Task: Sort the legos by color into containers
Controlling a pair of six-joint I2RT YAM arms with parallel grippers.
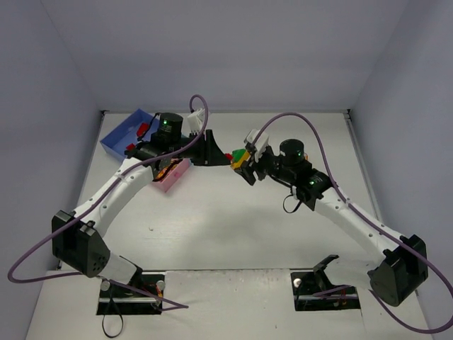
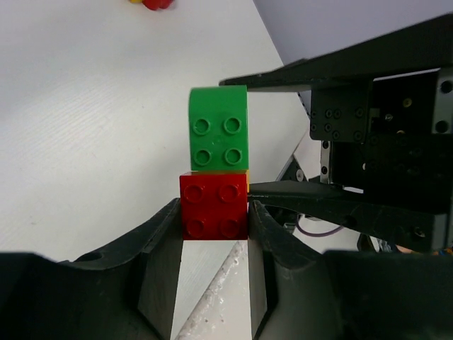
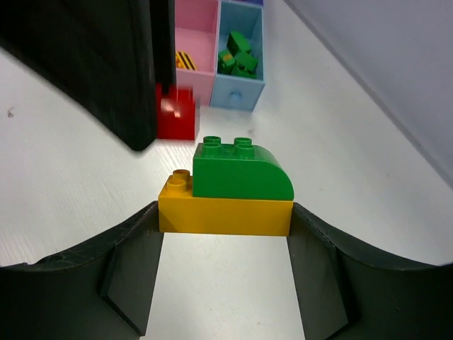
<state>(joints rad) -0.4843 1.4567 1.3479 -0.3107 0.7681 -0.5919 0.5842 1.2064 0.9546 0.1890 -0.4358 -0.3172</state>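
A stack of legos hangs above the table between both grippers. Its base is a yellow brick [image 3: 225,216], and my right gripper [image 3: 225,225] is shut on that brick's ends. On it sits a curved green brick [image 3: 241,173], and a red brick [image 2: 214,207] is already off the base. My left gripper [image 2: 214,216] is shut on the red brick. From above, the two grippers [image 1: 226,157] [image 1: 245,164] meet at mid-table. The tray stands at the far left: blue compartment [image 1: 120,138], pink compartment [image 3: 202,28], and teal compartment [image 3: 244,85] holding green legos [image 3: 237,60].
A yellow-and-black striped piece [image 3: 185,60] lies in the pink compartment. A red brick [image 1: 141,129] shows in the blue one. Loose red and yellow legos [image 2: 150,3] lie on the table far from the left gripper. Purple cables [image 1: 304,127] arc over both arms.
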